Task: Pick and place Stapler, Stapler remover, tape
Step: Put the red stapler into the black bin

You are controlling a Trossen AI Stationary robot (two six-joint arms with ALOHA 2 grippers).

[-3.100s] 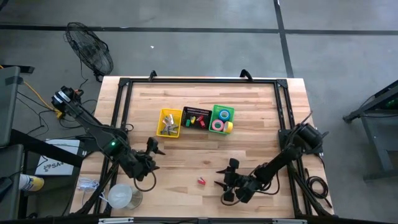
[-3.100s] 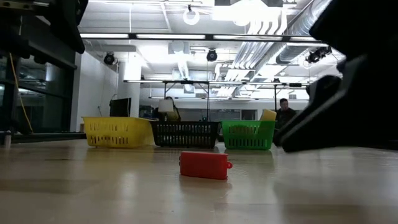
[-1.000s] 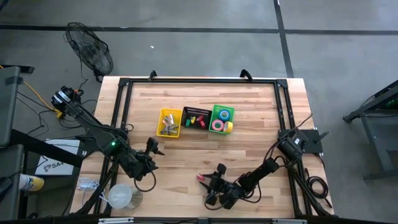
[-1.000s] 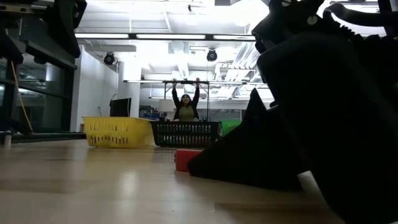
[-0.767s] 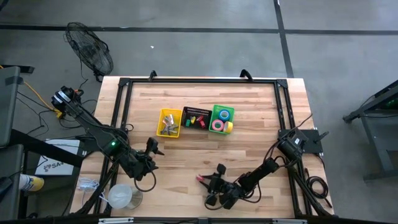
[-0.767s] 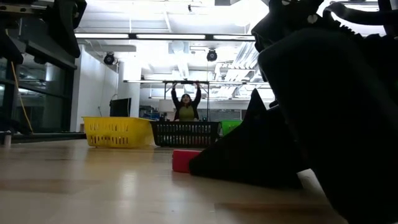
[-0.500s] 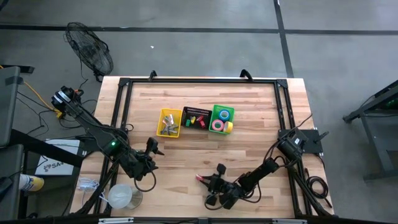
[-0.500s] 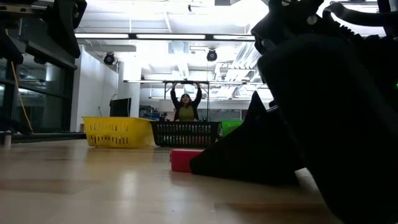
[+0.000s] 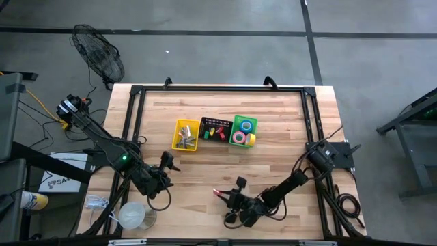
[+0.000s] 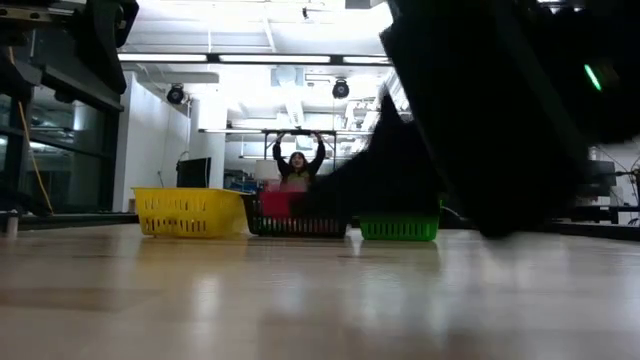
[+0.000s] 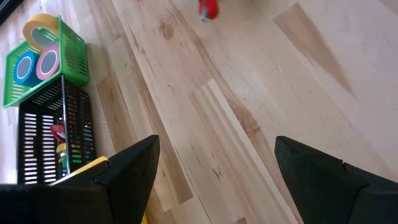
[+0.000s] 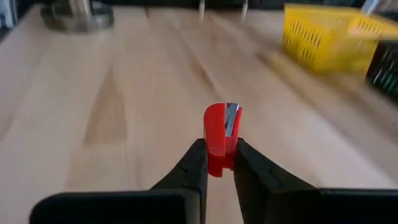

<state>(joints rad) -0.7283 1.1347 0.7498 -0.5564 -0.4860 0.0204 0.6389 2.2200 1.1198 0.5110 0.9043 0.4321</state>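
In front of the black bin [image 9: 214, 129], toward the table's near edge, we see the right gripper [image 12: 217, 163] clamped on the red stapler [image 12: 221, 137], lifted clear of the wood. The left gripper [image 11: 214, 163] waits well left of it, fingers spread.

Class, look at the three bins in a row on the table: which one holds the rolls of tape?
The green bin, the end bin next to the black bin; pink, blue and yellow rolls show in it.

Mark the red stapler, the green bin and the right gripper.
red stapler [image 12: 221, 132]: right wrist view, red body above the fingertips.
green bin [image 9: 236, 123]: high view, left rim.
right gripper [image 12: 219, 163]: right wrist view, midway between the fingertips, shut on the stapler.
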